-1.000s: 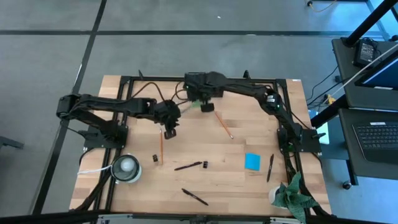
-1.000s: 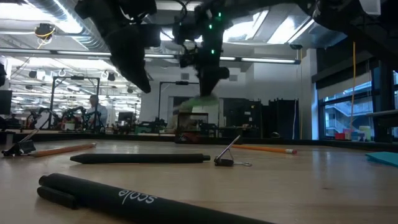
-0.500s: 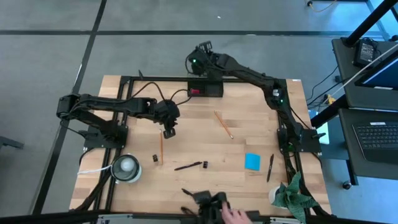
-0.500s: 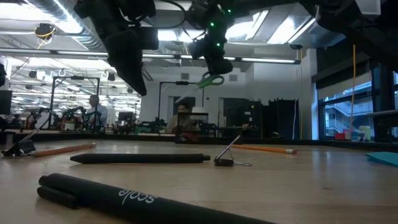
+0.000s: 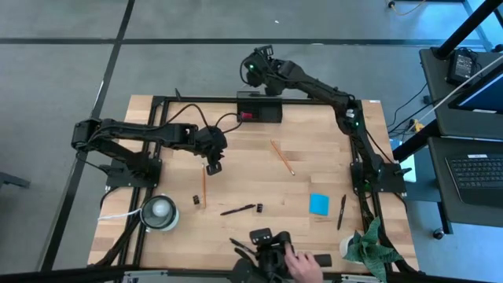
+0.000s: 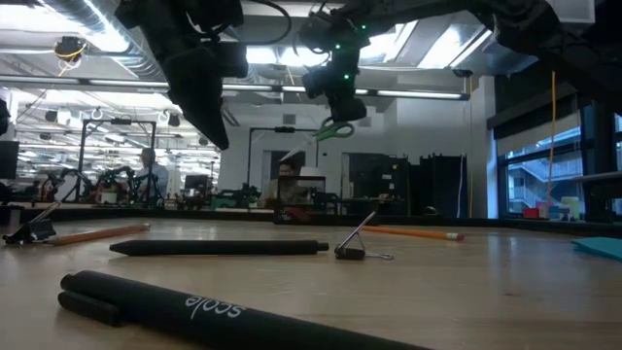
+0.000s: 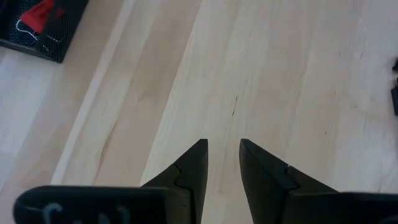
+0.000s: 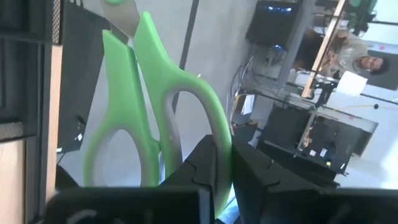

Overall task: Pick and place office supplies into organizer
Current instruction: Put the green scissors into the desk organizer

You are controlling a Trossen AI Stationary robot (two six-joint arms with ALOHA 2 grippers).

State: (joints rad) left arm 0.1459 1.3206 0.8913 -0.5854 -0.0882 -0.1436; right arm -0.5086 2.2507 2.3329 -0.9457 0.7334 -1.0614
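Note:
The green-handled scissors (image 8: 149, 106) are in the air beyond the table's far edge, with my right gripper (image 8: 229, 149) shut on them. In the low view the scissors (image 6: 335, 129) hang just under that gripper (image 6: 340, 105). The black organizer (image 5: 261, 110) stands at the far edge with a small red piece (image 7: 40, 12) inside. My left gripper (image 7: 222, 146) hovers open over bare wood at left of centre (image 5: 214, 163). Lying flat on the table are two pencils (image 5: 203, 189) (image 5: 281, 157), pens (image 5: 237, 210) (image 5: 342, 212), a blue note pad (image 5: 319, 204) and small clips (image 5: 196, 200). My right gripper pinches the rim of one green handle loop (image 8: 214, 134) between its two fingers. The grey blades (image 8: 121, 15) point away from the gripper. The fingers slant down toward the far side. The scissors are lifted clear of table and organizer.
A lamp sits near the left front and a green plant (image 5: 369, 248) at the right front corner. A person's hand (image 5: 300, 266) with a dark object (image 5: 267, 244) reaches over the near edge. A black metal frame (image 5: 149, 106) borders the table.
My right gripper has carried the scissors up and toward the far edge, from over the organizer to beyond it, and has turned as it went. The organizer now shows uncovered. A person's hand with a dark object has come in at the near edge.

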